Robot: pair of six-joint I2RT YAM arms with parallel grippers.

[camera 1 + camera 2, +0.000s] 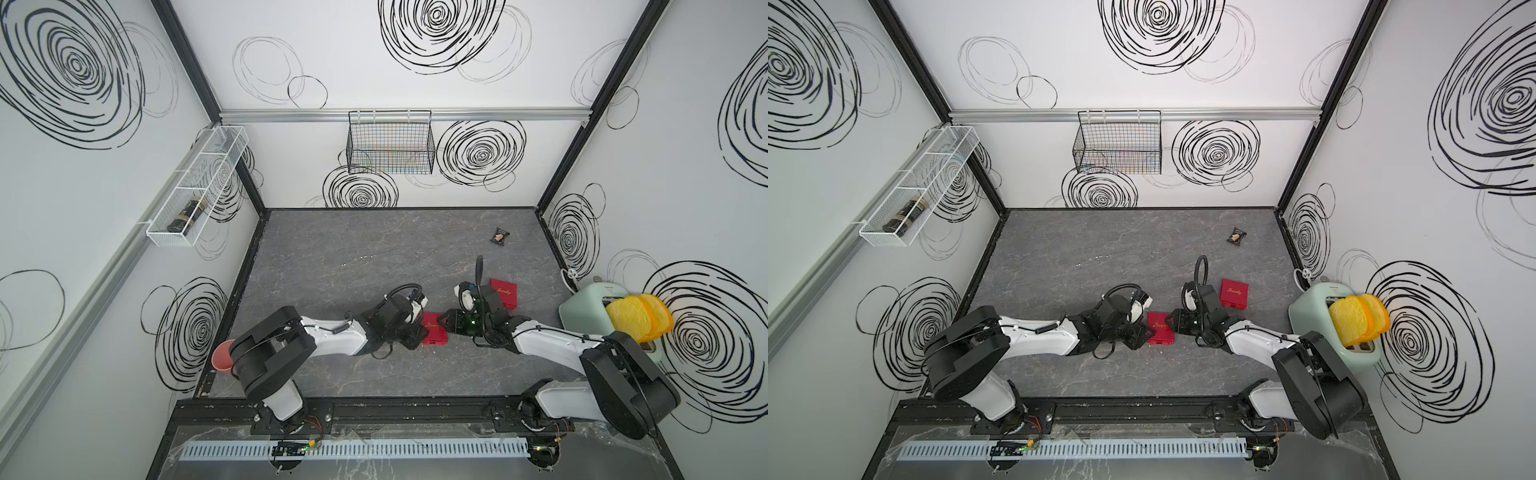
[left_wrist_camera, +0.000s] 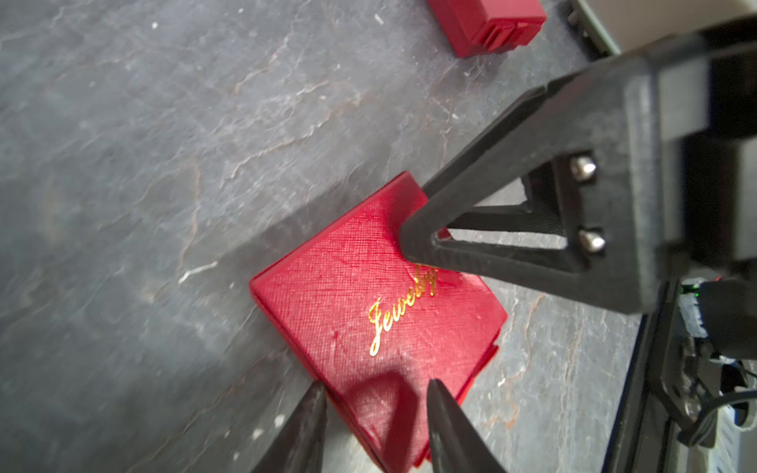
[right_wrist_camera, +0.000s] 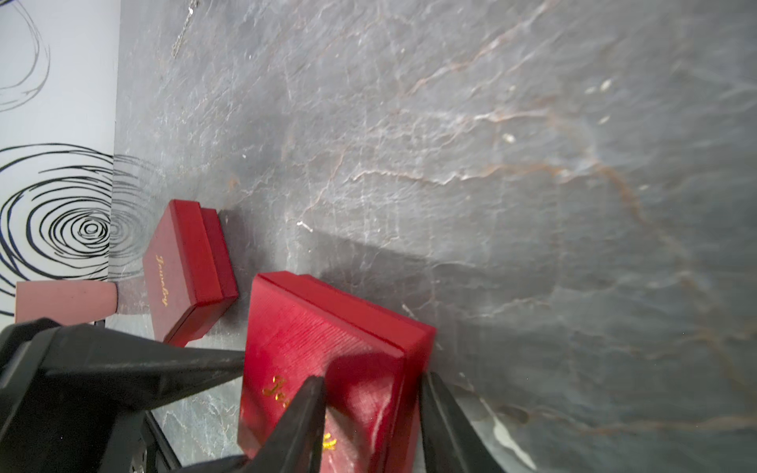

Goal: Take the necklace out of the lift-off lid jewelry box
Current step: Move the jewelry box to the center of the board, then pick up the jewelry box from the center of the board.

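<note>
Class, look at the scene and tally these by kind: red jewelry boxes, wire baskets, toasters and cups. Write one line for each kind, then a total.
red jewelry boxes: 2
wire baskets: 2
toaster: 1
pink cup: 1
Total: 6

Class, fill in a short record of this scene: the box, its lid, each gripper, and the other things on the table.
box: red, on the table, between the two grippers
lid: on, gold "Jewelry" lettering facing up
left gripper: jaws apart, astride one side of the box
right gripper: jaws apart, astride the opposite side
grip: cannot tell whether either is clamped
second box: red, closed, behind the right arm
other: toaster by the right arm; cup by the left arm
</note>
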